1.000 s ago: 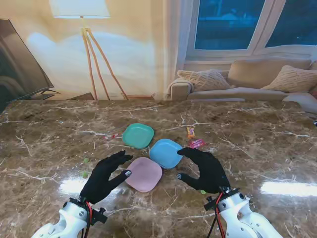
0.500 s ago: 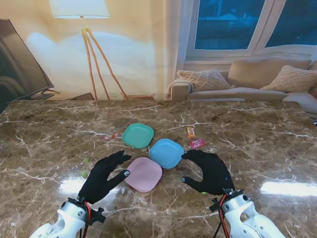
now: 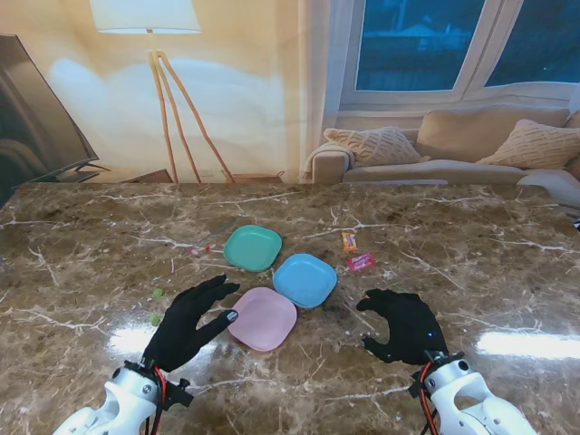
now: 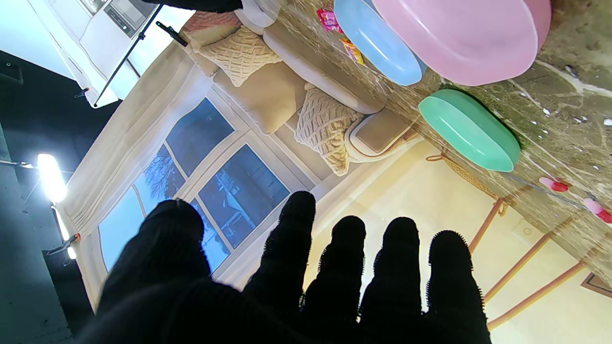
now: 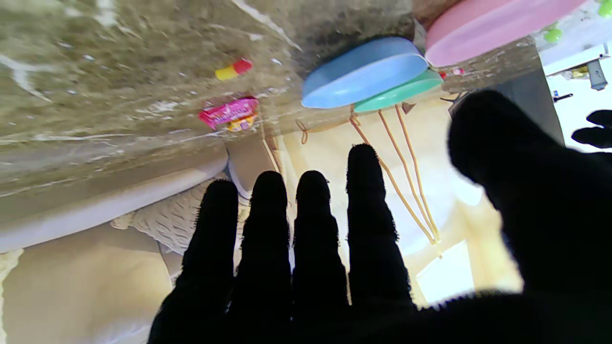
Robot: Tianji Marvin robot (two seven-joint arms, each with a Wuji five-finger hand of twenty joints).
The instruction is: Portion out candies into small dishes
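Marble, brown with pale veins, is covering the desk (image 3: 471,227), and three small dishes are sitting clustered at its middle. Going left to right in the stand's view: two green candies (image 3: 156,306) are lying just left of the left robot hand (image 3: 188,322), which is hovering with its black fingers spread and holding nothing, its fingertips beside the pink dish (image 3: 263,318). Small pink and red candies (image 3: 199,251) are lying farther from me, ahead of that robot hand, near the green dish (image 3: 253,247). The blue dish (image 3: 305,280) is sitting between the two robot hands, touching the pink one. An orange-yellow candy (image 3: 349,241) and a pink wrapped candy (image 3: 361,262) are lying ahead of the right robot hand (image 3: 404,326), well apart from it. That robot hand is hovering with fingers loosely curled and apart, gripping nothing.

The left wrist view is showing what the stand cannot resolve: two red-and-pink candies (image 4: 573,197) beyond the green dish. The right wrist view is showing the pink wrapper (image 5: 228,112) with a yellow one tucked against it, plus a separate yellow-and-red candy (image 5: 233,69). All three dishes appear to be holding no candy.
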